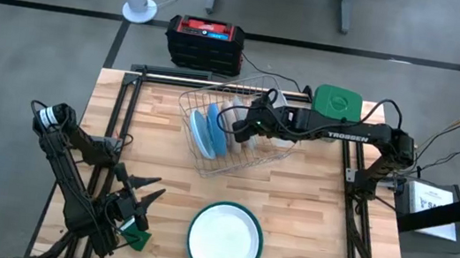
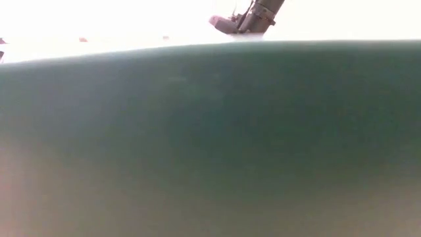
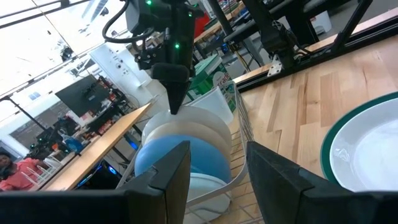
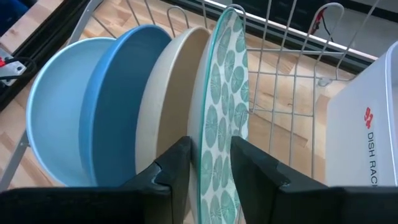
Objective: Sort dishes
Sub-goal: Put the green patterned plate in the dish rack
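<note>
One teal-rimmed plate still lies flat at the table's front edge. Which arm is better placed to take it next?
Probably the left. The left gripper hangs open just beside the teal-rimmed plate, nothing between them. The right gripper is over the wire rack, its fingers either side of the patterned plate there.

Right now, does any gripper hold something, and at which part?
The right gripper straddles the patterned plate's rim in the rack; contact unclear. The left gripper is empty.

light: bright, even | low view: blown-out glare above, blurred teal plate rim (image 2: 210,131) fills frame
</note>
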Motion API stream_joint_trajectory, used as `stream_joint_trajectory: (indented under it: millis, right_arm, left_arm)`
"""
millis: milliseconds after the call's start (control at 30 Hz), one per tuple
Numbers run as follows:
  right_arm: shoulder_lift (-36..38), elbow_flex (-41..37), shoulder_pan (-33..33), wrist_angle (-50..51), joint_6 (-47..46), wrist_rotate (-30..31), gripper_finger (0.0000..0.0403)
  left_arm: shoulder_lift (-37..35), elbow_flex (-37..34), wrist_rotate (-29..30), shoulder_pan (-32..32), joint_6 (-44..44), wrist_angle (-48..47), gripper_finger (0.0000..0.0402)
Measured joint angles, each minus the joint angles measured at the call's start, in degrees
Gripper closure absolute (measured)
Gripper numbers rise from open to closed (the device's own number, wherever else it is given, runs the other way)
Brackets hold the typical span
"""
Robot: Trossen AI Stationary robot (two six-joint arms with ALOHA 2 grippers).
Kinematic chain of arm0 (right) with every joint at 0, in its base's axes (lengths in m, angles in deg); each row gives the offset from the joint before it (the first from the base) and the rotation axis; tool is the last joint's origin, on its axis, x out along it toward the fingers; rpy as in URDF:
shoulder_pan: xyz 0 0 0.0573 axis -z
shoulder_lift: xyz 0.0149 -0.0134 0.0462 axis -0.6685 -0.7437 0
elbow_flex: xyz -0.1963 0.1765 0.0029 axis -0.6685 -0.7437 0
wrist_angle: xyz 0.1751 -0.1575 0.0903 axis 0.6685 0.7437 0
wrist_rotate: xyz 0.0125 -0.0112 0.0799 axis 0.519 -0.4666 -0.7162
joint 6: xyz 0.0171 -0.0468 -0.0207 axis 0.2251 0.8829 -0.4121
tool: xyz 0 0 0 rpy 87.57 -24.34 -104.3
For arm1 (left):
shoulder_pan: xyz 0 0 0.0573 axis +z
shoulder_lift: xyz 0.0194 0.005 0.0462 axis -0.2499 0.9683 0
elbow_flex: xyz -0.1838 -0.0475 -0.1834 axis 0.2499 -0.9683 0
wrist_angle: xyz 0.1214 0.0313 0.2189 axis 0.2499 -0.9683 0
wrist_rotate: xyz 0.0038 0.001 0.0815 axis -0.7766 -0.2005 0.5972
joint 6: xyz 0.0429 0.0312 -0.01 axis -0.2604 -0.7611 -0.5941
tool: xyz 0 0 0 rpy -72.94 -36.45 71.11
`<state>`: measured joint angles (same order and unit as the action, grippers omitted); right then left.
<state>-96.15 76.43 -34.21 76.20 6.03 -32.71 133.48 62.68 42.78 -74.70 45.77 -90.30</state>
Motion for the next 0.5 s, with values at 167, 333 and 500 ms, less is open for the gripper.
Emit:
stream_joint_trajectory:
  millis: [167,333,500]
  right_arm:
    - [0.38,0.00,-0.02,1.32,-0.03,-0.03,0.0277]
    - [0.88,0.00,-0.33,1.31,0.00,-0.20,0.0263]
    - [0.94,0.00,-0.69,1.32,0.00,-0.20,0.0250]
  left_arm:
    - [0.00,0.00,-0.01,0.00,0.24,-0.04,0.0255]
    - [0.00,0.00,-0.01,0.00,0.42,-0.09,0.0255]
    - [0.00,0.00,-0.02,0.00,0.42,-0.13,0.0255]
